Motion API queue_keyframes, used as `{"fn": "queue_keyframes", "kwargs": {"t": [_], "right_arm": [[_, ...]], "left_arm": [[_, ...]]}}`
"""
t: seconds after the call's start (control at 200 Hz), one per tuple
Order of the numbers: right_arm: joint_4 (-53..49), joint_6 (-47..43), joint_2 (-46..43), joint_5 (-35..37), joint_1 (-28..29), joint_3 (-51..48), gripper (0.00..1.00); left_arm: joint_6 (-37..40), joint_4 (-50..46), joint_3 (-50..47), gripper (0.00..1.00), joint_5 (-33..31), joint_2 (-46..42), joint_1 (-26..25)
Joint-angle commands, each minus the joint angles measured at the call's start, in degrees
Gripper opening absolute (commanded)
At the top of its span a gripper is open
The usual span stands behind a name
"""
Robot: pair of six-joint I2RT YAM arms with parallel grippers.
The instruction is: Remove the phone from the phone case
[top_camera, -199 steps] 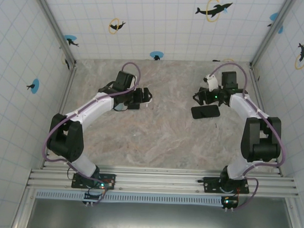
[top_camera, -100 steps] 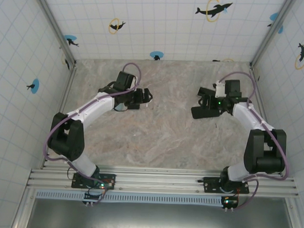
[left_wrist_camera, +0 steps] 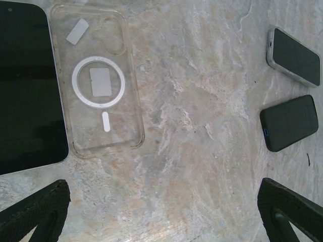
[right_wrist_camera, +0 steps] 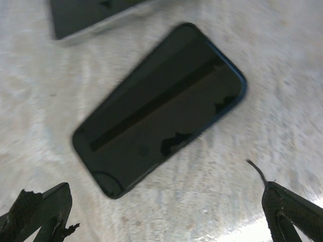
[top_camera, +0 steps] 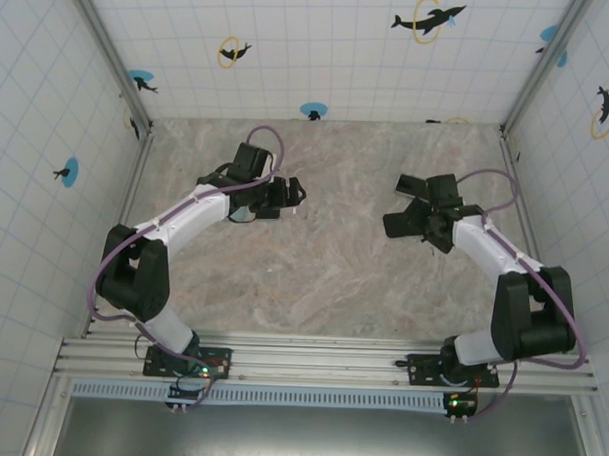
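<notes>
The right gripper point(right_wrist_camera: 165, 189) holds its jaws wide apart; just ahead lies a dark, blue-rimmed rectangular phone point(right_wrist_camera: 159, 108). The left gripper point(left_wrist_camera: 161, 184) is equally spread; ahead to its left lies an empty clear plastic phone case point(left_wrist_camera: 98, 85), a black glossy tablet point(left_wrist_camera: 28, 85) just beside.

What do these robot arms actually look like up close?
The left arm and right arm match: white shells on the long links, chunky black joints. A purplish cable loops along each. The left gripper and right gripper are black, each with two dark, tapering fingers.
</notes>
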Motion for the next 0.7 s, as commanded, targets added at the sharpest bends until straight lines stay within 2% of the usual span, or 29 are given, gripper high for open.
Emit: {"fn": "queue_keyframes", "kwargs": {"t": [0.0, 0.205, 0.696], "right_arm": [[-4.55, 11.82, 3.41, 4.93, 1.56, 3.59, 0.99], [-1.88, 17.27, 7.46, 5.57, 1.33, 4.71, 0.99], [-0.95, 19.81, 18.49, 4.11, 0.1, 13.08, 0.99]], "left_arm": [[1.47, 0.41, 0.71, 0.97, 0.48, 0.84, 0.16], [1.77, 0.34, -0.29, 0.98, -0.18, -0.14, 0.16], [2.66, -0.82, -0.11, 0.98, -0.97, -0.06, 0.16]]}}
